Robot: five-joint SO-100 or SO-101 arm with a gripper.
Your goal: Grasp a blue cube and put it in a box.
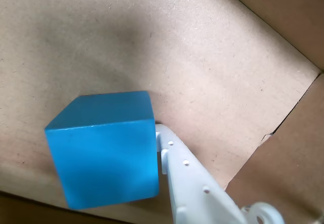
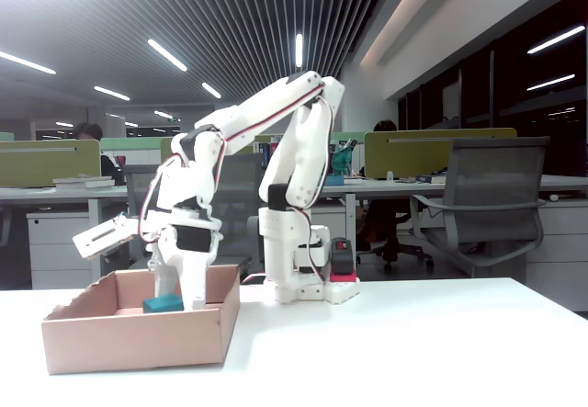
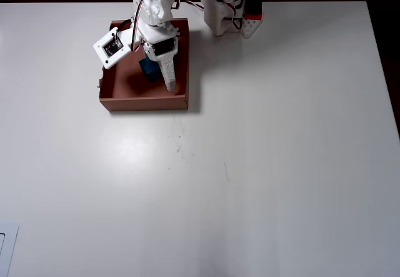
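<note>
Wrist view: blue cube [image 1: 104, 150] resting on the floor of the box [image 1: 212, 57], one white finger [image 1: 190, 183] of the tool touching its right face; second finger out of frame, so grip state not determinable.

Fixed view: tool [image 2: 170, 289] lowered inside the box [image 2: 138, 338], cube [image 2: 163, 304] at its tip.

Overhead view: box [image 3: 144, 102] on the white desk [image 3: 250, 164], cube [image 3: 149, 68] inside, partly hidden by the tool [image 3: 164, 70].
</note>
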